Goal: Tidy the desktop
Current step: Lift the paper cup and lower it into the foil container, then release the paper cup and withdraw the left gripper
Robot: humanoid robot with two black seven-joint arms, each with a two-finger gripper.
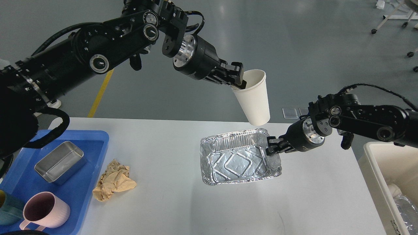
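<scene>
The desktop [183, 209] is a wide white-grey tabletop. My left gripper [240, 80] is shut on the rim of a white paper cup [256, 101] and holds it tilted in the air above the table's far edge. My right gripper [270, 148] is shut on the right rim of a silver foil tray [238, 160], which is tilted and lifted a little off the desktop. A crumpled tan paper napkin [114, 184] lies on the desktop at the left, beside the blue tray.
A blue plastic tray [94, 143] at the left holds a metal tin [60, 161], a pink mug [44, 210] and a teal cup [8, 209]. A cream-white bin [375, 166] stands off the table's right edge with clear plastic inside.
</scene>
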